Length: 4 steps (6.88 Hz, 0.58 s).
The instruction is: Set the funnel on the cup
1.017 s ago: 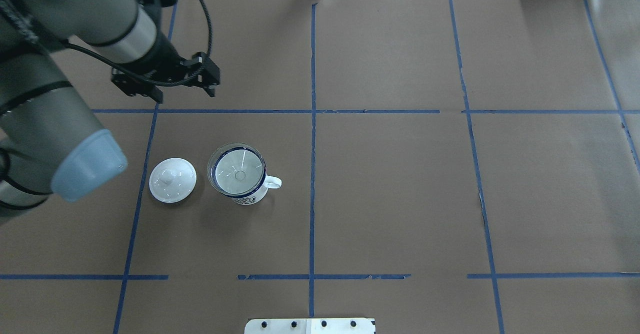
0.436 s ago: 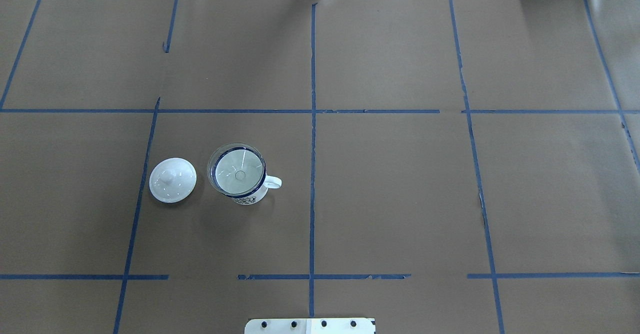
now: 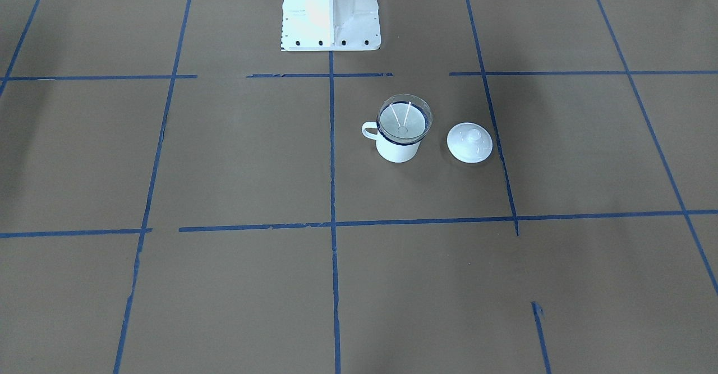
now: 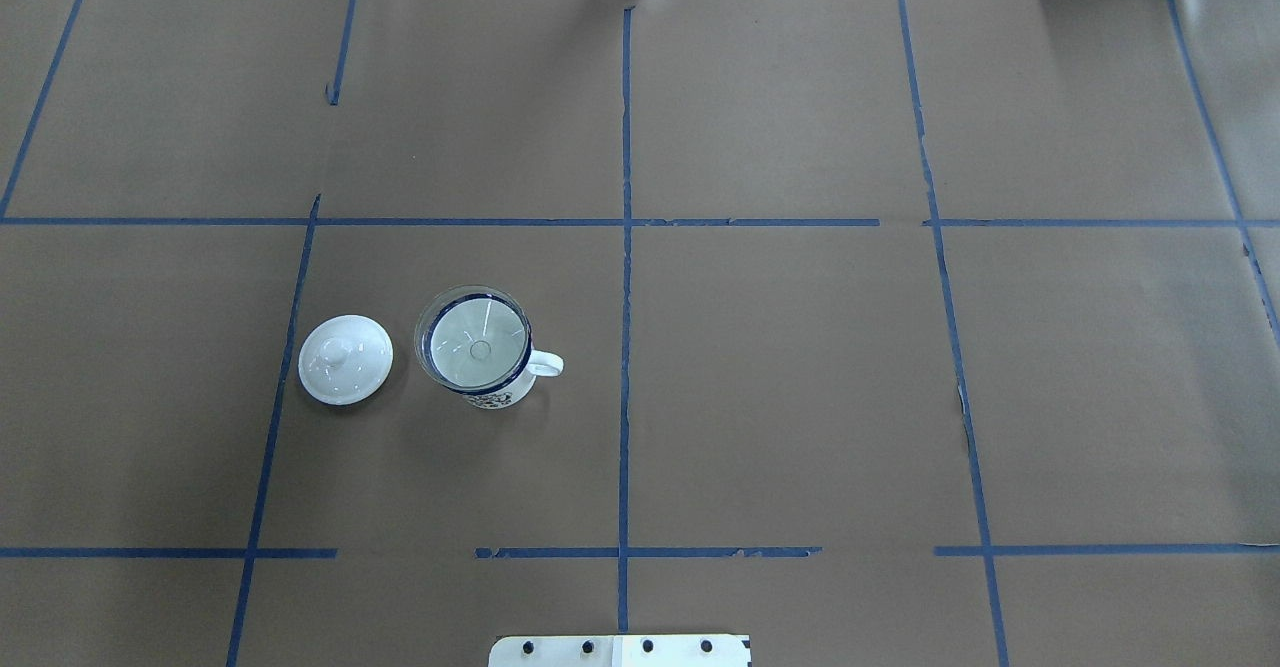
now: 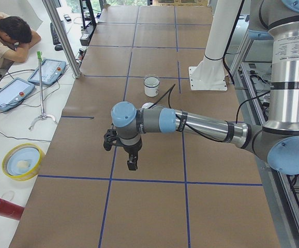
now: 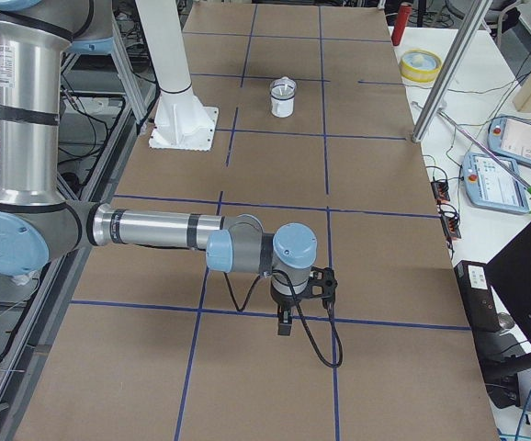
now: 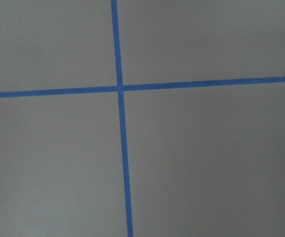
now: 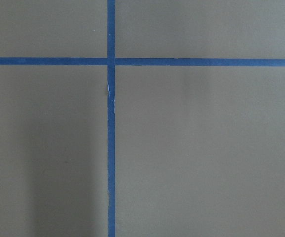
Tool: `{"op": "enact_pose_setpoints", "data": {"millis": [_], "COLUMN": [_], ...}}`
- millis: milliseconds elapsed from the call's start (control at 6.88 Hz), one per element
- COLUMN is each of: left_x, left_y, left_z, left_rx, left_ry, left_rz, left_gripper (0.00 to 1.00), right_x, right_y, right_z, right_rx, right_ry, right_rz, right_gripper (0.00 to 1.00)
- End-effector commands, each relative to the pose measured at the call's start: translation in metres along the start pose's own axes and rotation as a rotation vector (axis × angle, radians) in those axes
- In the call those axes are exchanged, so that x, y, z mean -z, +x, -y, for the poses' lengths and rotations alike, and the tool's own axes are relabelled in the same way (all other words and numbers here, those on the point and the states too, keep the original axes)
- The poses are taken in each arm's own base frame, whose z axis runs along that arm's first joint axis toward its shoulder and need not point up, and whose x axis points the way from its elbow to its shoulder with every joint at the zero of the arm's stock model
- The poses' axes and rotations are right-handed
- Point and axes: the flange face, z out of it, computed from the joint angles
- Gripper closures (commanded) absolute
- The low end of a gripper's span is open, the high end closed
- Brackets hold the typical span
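Observation:
The clear funnel (image 4: 478, 342) sits upright in the mouth of the white cup (image 4: 497, 397) with the dark blue rim, left of the table's middle line; its handle points right. Both also show in the front view, funnel (image 3: 404, 119) on cup (image 3: 397, 151). My left gripper (image 5: 131, 165) hangs over the table at my left end, far from the cup (image 5: 151, 88). My right gripper (image 6: 286, 323) hangs over the far right end. Both show only in the side views, and both are open. The wrist views show only paper and tape.
A round white knobbed lid (image 4: 345, 359) lies just left of the cup. The robot's white base plate (image 3: 330, 9) is at the table's near edge. A yellow bowl (image 5: 21, 161), a metal post (image 5: 61, 39) and an operator (image 5: 7, 36) are beyond the far edge.
One second ago my left arm and gripper were over the table's upper left in the overhead view; they have since left that view. The cup, funnel and lid have not moved.

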Motion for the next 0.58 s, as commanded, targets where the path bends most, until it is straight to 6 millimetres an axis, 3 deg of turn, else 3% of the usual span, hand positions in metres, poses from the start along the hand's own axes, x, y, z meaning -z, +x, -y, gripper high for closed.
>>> {"op": "enact_pose_setpoints", "data": {"millis": [0,436], "left_x": [0.0006,-0.0083], "left_y": [-0.0291,-0.0381], "left_z": [-0.0304,-0.0273], "left_rx": [-0.015,0.002], "left_ry": [0.01,-0.006], "left_rz": [-0.042,-0.046], "left_gripper": [0.0,0.0], "right_x": [0.0,0.0], "right_y": [0.0,0.0], "right_z": [0.0,0.0], "right_rx": [0.0,0.0], "right_ry": [0.0,0.0], "right_rz": [0.0,0.0], "right_gripper": [0.0,0.0]}}
